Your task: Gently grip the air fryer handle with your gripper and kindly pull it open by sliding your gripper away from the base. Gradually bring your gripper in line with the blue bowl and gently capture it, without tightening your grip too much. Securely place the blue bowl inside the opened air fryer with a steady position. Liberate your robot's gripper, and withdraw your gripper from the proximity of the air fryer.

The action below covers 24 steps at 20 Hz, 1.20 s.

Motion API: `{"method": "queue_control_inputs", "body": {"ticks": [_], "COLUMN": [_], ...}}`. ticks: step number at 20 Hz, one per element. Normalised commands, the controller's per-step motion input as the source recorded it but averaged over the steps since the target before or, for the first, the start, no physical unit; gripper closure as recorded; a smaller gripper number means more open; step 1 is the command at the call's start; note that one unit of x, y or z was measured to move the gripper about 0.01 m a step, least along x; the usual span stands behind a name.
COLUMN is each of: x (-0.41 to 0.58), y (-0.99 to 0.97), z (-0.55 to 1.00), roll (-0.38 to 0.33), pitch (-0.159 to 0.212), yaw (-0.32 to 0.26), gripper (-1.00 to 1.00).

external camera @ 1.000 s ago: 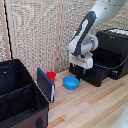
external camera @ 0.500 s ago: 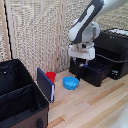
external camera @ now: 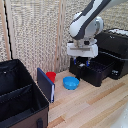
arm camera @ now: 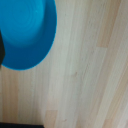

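One pincer (external camera: 83, 62): above desk by open air fryer (external camera: 102, 62) drawer, spread unclear.
Blue bowl (external camera: 71, 83): on desk (external camera: 95, 107), beside drawer.

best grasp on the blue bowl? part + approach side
Likely the rim, from straight above. The blue bowl sits upright and open-side up on the wooden table, shallow and round, so one pincer finger inside the wall and one outside should pinch it. Rim looks unobstructed.

looks like a robot lab test setup, not a real kitchen: white robot arm (external camera: 87, 22) over a light wood plank table (external camera: 95, 102), woven reed screen (external camera: 37, 35) as backdrop, black air fryer (external camera: 107, 57) and black fabric case (external camera: 20, 97) staged as props.
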Motion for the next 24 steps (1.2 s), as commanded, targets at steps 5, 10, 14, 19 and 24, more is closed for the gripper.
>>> {"method": "queue_control_inputs", "body": {"ticks": [5, 10, 14, 19, 24], "x": [-0.278, -0.065, 0.005, 0.154, 0.202], "y": [0.0, 0.01, 0.0, -0.04, 0.0], "z": [-0.39, -0.51, -0.46, -0.42, -0.33], "roll": [0.009, 0.0, -0.018, -0.038, -0.009], "pitch": [0.022, 0.003, 0.0, 0.0, -0.028], "yaw": [0.272, 0.213, 0.205, 0.186, 0.194], "gripper": [-1.0, -1.0, -1.0, -1.0, -1.0]}}
